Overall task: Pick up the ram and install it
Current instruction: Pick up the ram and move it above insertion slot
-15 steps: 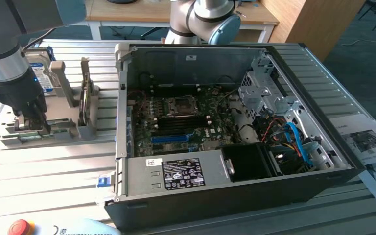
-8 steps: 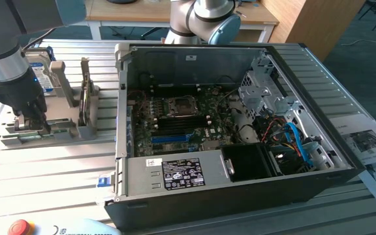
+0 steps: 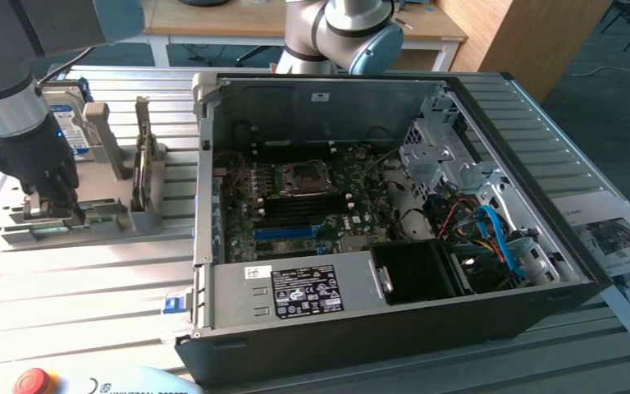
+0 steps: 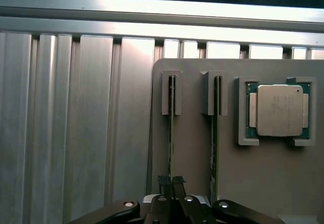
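Note:
The ram [image 4: 171,127] is a thin green stick seen edge-on, standing in a slot of the grey holder [image 4: 195,153]. My gripper [image 4: 171,182] is directly over it, its two dark fingertips pinched together on the stick's upper edge. The stick still sits in its slot. In the exterior view my gripper [image 3: 52,201] reaches down into the holder [image 3: 91,220] at the left, well away from the open computer case [image 3: 200,271]. A blue expansion slot [image 3: 289,232] lies on the motherboard [image 3: 343,209] inside the case.
A second green stick [image 4: 214,133] stands in the neighbouring slot, and a processor chip [image 4: 280,110] lies in a pocket beside it. A hard drive [image 3: 71,127] stands upright behind the arm. A red stop button [image 3: 33,382] is at the front, and papers [image 3: 622,246] lie beyond the case.

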{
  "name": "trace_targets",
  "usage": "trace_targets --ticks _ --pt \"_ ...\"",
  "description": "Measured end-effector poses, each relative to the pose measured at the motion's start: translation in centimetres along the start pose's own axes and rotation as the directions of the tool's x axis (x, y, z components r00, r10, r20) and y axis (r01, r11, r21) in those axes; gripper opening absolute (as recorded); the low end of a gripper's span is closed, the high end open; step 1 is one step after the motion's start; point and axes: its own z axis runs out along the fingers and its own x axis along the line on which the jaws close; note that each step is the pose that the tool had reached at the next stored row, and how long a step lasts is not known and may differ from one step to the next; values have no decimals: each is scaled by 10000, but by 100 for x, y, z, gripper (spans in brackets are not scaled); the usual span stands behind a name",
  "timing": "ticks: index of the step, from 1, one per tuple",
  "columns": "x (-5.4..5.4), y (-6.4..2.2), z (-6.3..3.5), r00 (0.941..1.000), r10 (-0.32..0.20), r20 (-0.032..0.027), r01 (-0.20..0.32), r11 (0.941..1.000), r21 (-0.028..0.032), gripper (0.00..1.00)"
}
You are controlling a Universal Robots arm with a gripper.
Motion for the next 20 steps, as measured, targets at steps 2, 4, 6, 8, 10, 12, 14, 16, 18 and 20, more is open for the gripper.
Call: trace_targets --ticks 2,4,6,8,10,12,14,16,18,20 --pt "0 0 0 10000 1 0 -1 10000 0 12" --pt "0 0 0 10000 1 0 -1 10000 0 12" --pt "0 -1 -5 10000 1 0 -1 10000 1 12" --pt "1 0 -17 10000 1 -1 -1 10000 0 12" --pt "1 0 -34 10000 1 0 -1 10000 0 12" --pt "2 -1 -54 10000 1 0 -1 10000 0 12" --pt "2 -1 -77 10000 1 0 -1 10000 1 12" --pt "3 -2 -103 10000 1 0 -1 10000 1 12" --pt "4 -2 -129 10000 0 -1 0 10000 0 12" --pt "5 -2 -154 10000 1 0 -1 10000 0 12"
